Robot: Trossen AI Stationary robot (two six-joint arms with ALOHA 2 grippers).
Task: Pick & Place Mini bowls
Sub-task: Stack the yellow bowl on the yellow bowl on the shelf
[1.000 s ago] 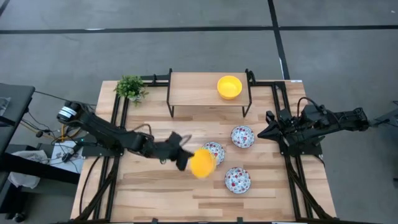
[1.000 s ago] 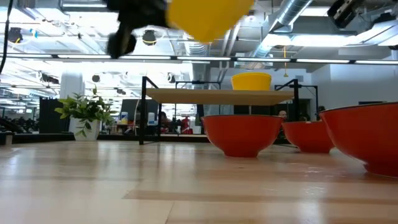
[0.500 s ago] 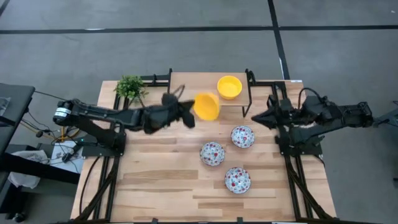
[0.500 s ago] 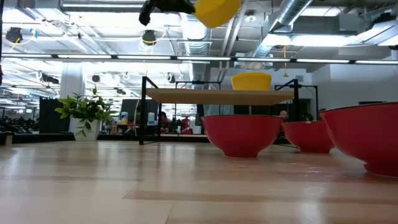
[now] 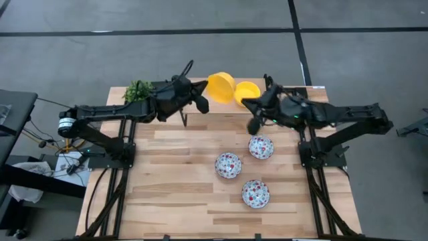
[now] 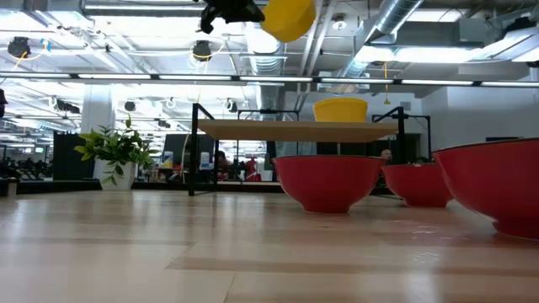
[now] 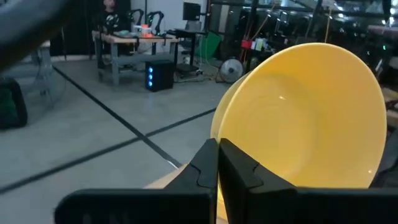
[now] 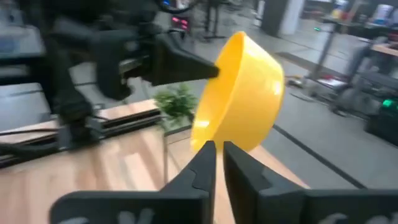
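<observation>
My left gripper is shut on a plain yellow mini bowl and holds it high above the raised wooden shelf. The low view shows that bowl near the top of the picture. A second yellow bowl rests on its base on the shelf. Three floral mini bowls stand on the table. My right gripper hovers by the shelf's right part. Its fingers stand a little apart and point at the held bowl, with nothing between them. My left gripper pinches the yellow bowl's rim, one finger inside the hollow and one outside. The fingers come level from the table's left side. The bowl is lifted clear of the shelf and tipped on its side, its opening facing back along my left arm.
A small green potted plant stands at the far left corner beside the shelf's black frame. The floral bowls show red outsides in the low view. Bare wood lies along the near and left parts of the table.
My left gripper has carried the yellow bowl from above the table's middle up and toward the far edge, to above the shelf, and the bowl has tipped onto its side. My right gripper has swung up from the table's right edge toward the shelf.
</observation>
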